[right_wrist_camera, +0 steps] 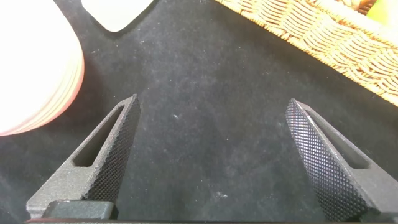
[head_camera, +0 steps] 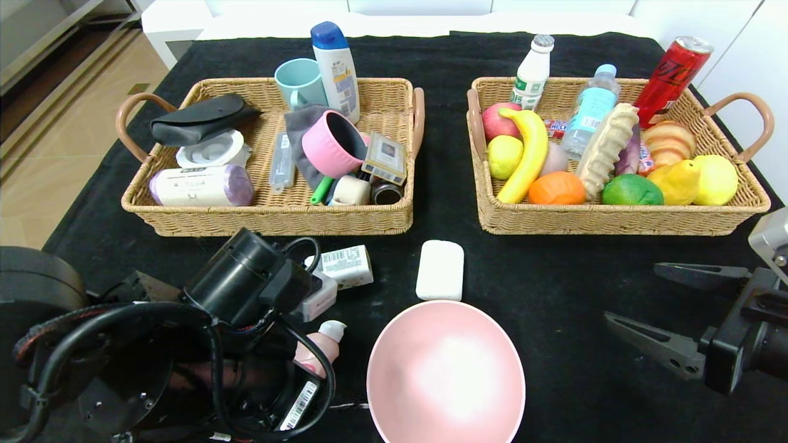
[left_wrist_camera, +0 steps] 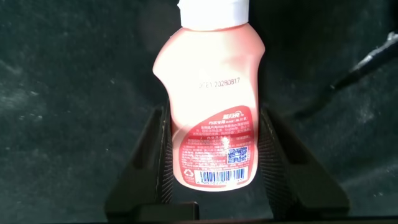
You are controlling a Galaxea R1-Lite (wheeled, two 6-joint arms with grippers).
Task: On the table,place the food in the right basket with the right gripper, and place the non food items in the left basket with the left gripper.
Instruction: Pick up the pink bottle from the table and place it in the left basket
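Pink bottle [left_wrist_camera: 212, 121] between left end effector [left_wrist_camera: 214, 155] fingers (clamped)

My worktop [head_camera: 554, 295] is draped in black cloth [head_camera: 615, 55] with pale scuffs. Far edge: white furniture [head_camera: 394, 18], looks like low cabinet or panel fronts. Far right: plain white wall or panel [head_camera: 745, 67]. Left: tan tiled floor [head_camera: 37, 178], and a grey shelf-like unit [head_camera: 43, 43] in the far-left corner. Light is bright and even, strong glare from above.
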